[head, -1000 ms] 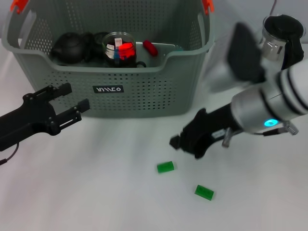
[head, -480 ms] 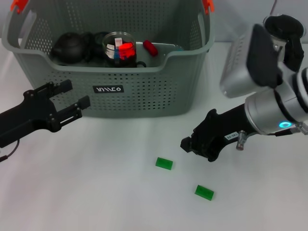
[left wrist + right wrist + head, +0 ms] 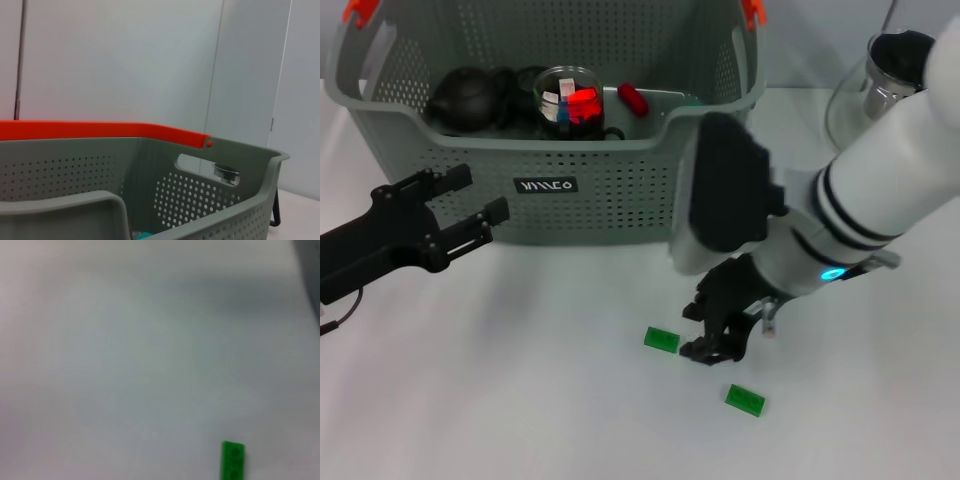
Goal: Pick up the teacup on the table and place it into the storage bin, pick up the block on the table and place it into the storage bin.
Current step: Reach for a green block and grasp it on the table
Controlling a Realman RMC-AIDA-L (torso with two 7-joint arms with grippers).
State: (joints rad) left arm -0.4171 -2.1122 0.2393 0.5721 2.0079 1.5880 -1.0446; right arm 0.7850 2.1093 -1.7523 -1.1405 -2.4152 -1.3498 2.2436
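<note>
This looks like a lab or test room set up for robot trials. A plain white table [image 3: 470, 400] carries a grey basket [image 3: 620, 190] of mixed props, 2 small green blocks [image 3: 662, 339] and a glass teapot [image 3: 880, 90]. Behind the basket stand bare pale wall panels [image 3: 125, 60].

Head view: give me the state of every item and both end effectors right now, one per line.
Storage bin: upright on the table, already holding dark teaware, a glass cup and a red item.
Near block: flat on the table, untouched.
Far block: flat on the table, right end effector beside it.
Right end effector: low over the table, holding nothing.
Left end effector: open, empty, in front of the bin.
Teapot: upright, right of the bin.
</note>
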